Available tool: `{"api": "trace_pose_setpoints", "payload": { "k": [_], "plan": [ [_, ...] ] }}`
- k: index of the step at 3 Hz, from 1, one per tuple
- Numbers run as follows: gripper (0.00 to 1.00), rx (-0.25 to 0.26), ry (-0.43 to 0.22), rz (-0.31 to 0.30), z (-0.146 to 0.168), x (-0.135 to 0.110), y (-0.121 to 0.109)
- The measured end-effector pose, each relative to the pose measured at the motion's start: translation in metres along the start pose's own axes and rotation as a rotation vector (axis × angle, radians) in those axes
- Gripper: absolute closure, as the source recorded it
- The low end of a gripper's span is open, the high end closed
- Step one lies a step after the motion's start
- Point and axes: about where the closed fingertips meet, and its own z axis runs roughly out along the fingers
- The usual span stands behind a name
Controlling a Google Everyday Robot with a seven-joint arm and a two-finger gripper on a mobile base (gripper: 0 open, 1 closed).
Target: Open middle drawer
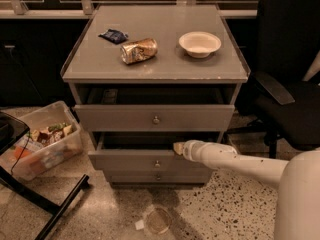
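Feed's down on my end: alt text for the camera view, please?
The robot's hand sits at the top edge of the middle drawer of the grey cabinet, which is partly pulled out. A crushed can, white bowl and blue packet lie on top.

gripper (178, 148) sat at top edge of middle drawer (130, 160), right of centre; can (139, 50) lay left of bowl (200, 43) on cabinet top (165, 68).
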Motion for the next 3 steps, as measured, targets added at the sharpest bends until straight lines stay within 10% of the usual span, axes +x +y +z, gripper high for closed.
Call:
{"api": "trace_pose_setpoints", "payload": {
  "k": [3],
  "plan": [
    [1.00, 0.010, 0.066, -0.009, -0.0091, 0.0130, 0.0032]
  ]
}}
